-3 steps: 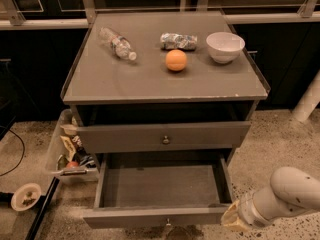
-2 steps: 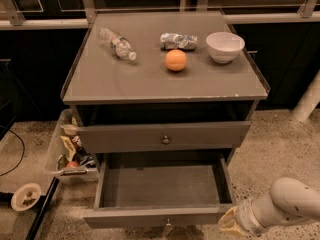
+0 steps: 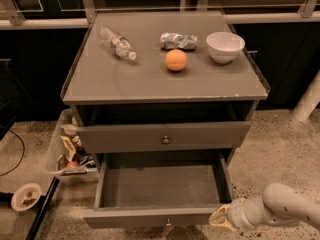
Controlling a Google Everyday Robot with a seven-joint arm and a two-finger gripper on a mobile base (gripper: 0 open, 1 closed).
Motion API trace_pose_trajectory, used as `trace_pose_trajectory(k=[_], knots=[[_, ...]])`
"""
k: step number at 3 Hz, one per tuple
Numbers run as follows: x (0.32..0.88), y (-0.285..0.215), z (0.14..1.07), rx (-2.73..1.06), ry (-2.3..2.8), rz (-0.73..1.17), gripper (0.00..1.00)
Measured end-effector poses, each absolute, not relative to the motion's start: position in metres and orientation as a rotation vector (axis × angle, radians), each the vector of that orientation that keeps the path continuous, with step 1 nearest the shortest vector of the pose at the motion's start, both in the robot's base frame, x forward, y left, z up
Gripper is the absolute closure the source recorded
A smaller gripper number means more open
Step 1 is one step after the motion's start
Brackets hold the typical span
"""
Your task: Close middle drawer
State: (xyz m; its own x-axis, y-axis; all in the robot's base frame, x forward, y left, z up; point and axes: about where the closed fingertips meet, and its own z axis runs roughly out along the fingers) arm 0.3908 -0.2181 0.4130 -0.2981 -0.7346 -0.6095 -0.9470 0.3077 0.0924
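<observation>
1. Camera view: a grey table (image 3: 150,86) with drawers under its top is seen from above and in front, standing on a speckled floor (image 3: 280,144).
2. The middle drawer (image 3: 160,186) is pulled far out toward the camera. Its grey inside is laid bare, and its flat front runs along the lower edge of the picture.
3. A small round knob (image 3: 167,222) is seen low on the middle of that front.
4. Above it, the upper drawer front (image 3: 125,136) with its own knob (image 3: 165,140) stands out only a little, and a dark gap is left between it and the table top.
5. The pincer (image 3: 220,218) is found at the lower right, low over the floor and just beside the right end of the middle drawer's front. Whether it is open or closed cannot be told, nor whether the front is touched.
6. The pale arm (image 3: 280,209) is seen coming in from the right edge.
7. On the table top, a clear plastic bottle (image 3: 117,44) lies on its side at the left.
8. A crumpled silvery packet (image 3: 178,40) lies at the middle back, with an orange (image 3: 176,60) just in front of it.
9. A white bowl (image 3: 225,46) stands upright at the right.
10. A clear bin (image 3: 65,149) holding mixed items is set on the floor against the table's left side.
</observation>
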Motion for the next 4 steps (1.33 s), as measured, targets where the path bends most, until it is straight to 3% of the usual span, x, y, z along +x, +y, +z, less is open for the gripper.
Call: trace_pose_trajectory(k=[1, 2, 4], knots=[[0.3917, -0.2172, 0.4128, -1.493, 2.121, 0.619, 1.00], [0.3917, -0.2172, 0.4127, -1.493, 2.121, 0.619, 0.82], [0.3916, -0.2171, 0.4127, -1.493, 2.121, 0.619, 0.35]])
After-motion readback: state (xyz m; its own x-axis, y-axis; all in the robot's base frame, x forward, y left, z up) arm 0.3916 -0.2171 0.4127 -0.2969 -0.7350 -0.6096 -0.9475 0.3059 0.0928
